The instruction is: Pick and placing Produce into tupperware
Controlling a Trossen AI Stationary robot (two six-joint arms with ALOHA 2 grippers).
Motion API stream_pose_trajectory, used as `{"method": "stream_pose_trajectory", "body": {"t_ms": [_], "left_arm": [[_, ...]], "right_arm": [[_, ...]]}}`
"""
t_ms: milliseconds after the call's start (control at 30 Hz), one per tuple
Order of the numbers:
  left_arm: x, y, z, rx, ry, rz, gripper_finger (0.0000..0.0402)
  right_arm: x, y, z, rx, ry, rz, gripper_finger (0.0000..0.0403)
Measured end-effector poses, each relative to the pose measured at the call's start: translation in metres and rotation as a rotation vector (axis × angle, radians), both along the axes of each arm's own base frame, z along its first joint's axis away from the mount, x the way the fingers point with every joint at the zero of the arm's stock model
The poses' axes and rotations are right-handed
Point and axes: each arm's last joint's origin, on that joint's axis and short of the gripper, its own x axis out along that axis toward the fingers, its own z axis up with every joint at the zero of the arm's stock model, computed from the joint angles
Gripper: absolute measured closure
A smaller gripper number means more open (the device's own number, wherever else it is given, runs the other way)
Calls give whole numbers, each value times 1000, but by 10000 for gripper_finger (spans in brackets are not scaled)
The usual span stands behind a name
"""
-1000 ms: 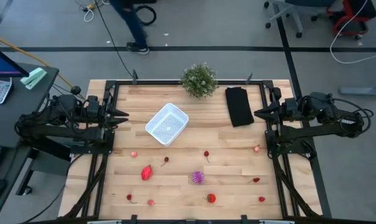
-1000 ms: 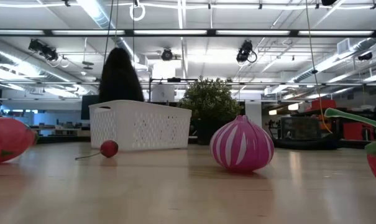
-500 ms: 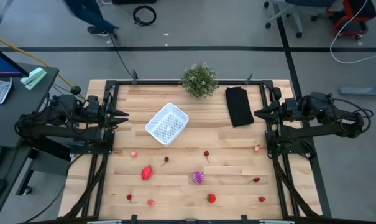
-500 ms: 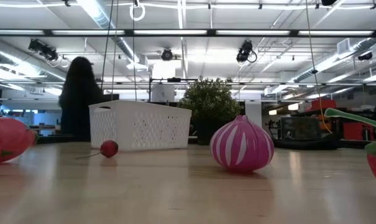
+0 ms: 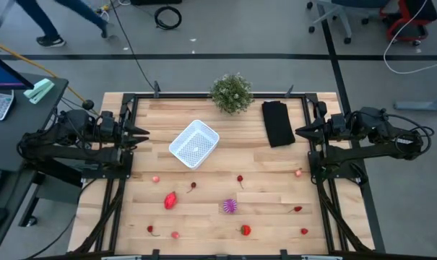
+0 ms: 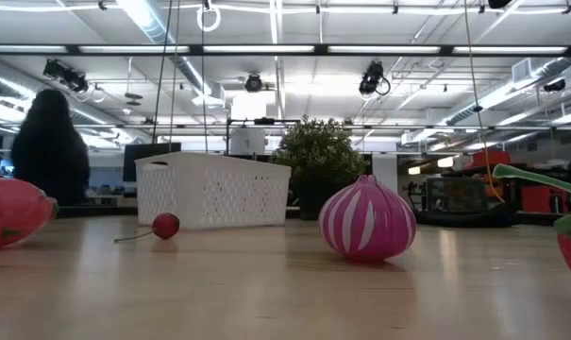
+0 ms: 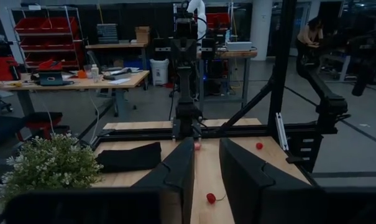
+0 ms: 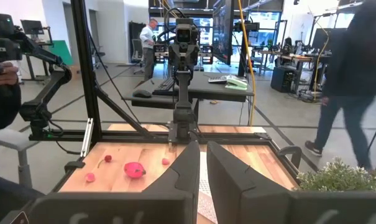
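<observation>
The wooden table (image 5: 276,166) is biggest. The white tupperware (image 5: 193,143) sits near the plant (image 5: 231,92), empty and ready. The toys (image 5: 170,200) lie past it, away from the plant. The left gripper (image 5: 141,133) and the right gripper (image 5: 300,131) wait beside it, fingers slightly apart, holding nothing.

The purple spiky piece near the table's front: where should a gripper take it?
Across the round body of the purple spiky piece, from straight above. It sits alone on open wood, nothing close around it, and in the low view it looks bulbous and widest mid-height.
</observation>
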Motion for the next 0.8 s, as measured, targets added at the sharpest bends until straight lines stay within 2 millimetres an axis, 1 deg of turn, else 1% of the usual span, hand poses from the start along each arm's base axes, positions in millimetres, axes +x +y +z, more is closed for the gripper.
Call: {"method": "stream_pose_trajectory", "body": {"t_ms": [167,500,667,800], "left_arm": [[0,0,0,1,0,0,315],[0,0,0,1,-2,4,328],[0,1,0,-1,0,11,327],[0,1,-1,-65,10,11,328]], "right_arm": [[0,0,0,0,0,0,364],[0,0,0,0,0,0,364],[0,0,0,0,0,0,364],[0,0,0,0,0,0,364]]}}
